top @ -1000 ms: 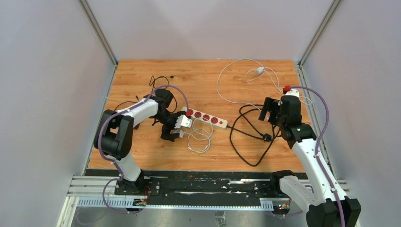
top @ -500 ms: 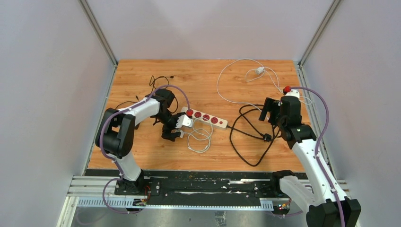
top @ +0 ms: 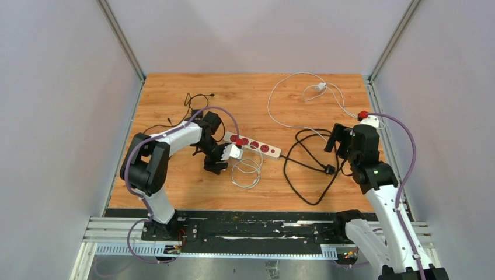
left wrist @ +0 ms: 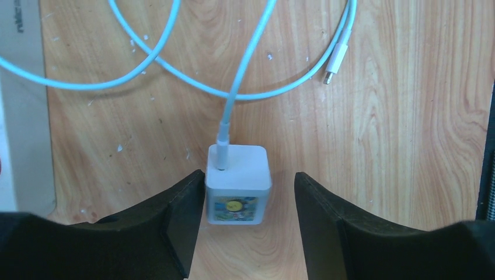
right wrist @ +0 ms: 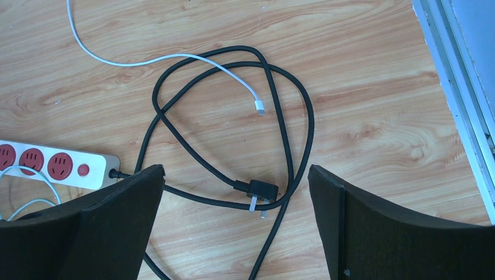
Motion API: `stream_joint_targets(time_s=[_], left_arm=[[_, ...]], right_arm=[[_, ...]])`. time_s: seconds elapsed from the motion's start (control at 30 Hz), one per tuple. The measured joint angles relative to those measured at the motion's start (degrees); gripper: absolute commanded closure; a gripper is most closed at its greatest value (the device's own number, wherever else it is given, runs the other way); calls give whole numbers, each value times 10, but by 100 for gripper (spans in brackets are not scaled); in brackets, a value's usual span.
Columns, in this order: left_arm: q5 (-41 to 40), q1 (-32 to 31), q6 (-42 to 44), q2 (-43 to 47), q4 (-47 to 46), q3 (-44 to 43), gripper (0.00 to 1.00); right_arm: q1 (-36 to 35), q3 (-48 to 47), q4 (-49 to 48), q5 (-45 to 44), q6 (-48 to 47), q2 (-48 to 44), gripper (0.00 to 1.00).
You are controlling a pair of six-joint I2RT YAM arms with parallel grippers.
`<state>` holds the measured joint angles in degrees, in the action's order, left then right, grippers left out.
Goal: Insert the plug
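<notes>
Looking at the left gripper [left wrist: 248, 178] first: it's down low on the bench [left wrist: 379, 146] with its jaws partway open and straddling the plug [left wrist: 236, 169], a little white charger cube. One jaw looks right up against the cube's side, while the other has a clear gap, so I wouldn't call it a grip yet. The plug has a thin pale cable [left wrist: 233, 99] coming out of one face and a sticker [left wrist: 235, 210] on another. I can't see the prongs from any view, so no idea which way they point.

Handling-wise, I'd guess it's light and rigid with smooth plastic sides, so it could twist or squirt out if pinched off-centre. Best bet is a squeeze across the two flat side faces at mid-body, well clear of the cable. The cable is soft and looped loosely, so it should just trail along.

From above, the plug sits just beside the near end of the power strip [top: 255, 146], which has red sockets.

Over on the other side, the right gripper [right wrist: 234, 172] hangs wide open and empty above a tangle of black cord [right wrist: 292, 105].
</notes>
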<state>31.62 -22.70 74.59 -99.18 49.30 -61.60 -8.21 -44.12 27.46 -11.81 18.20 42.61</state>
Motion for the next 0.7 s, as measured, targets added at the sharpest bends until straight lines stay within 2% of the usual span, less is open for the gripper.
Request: stream_joint_targets(time_s=[0.1,0.37,0.43,0.47,0.57,0.7], left_arm=[[1,-7,-4,-5,0,0,55],[1,-8,-7,-6,1,0,80],[0,-8,-8,-6,1,-2,89],[-1,-8,-10,-6,2,-4,98],[6,-8,-25,-5,6,-26,100],[43,-8,-72,5,11,-99,100]], right_arm=[[0,0,4,-4,0,-4,0],[0,0,8,-3,0,3,0],[0,0,8,-1,0,3,0],[0,0,8,1,0,3,0],[0,1,-1,35,-10,2,2],[-1,8,-43,143,-38,-4,4]])
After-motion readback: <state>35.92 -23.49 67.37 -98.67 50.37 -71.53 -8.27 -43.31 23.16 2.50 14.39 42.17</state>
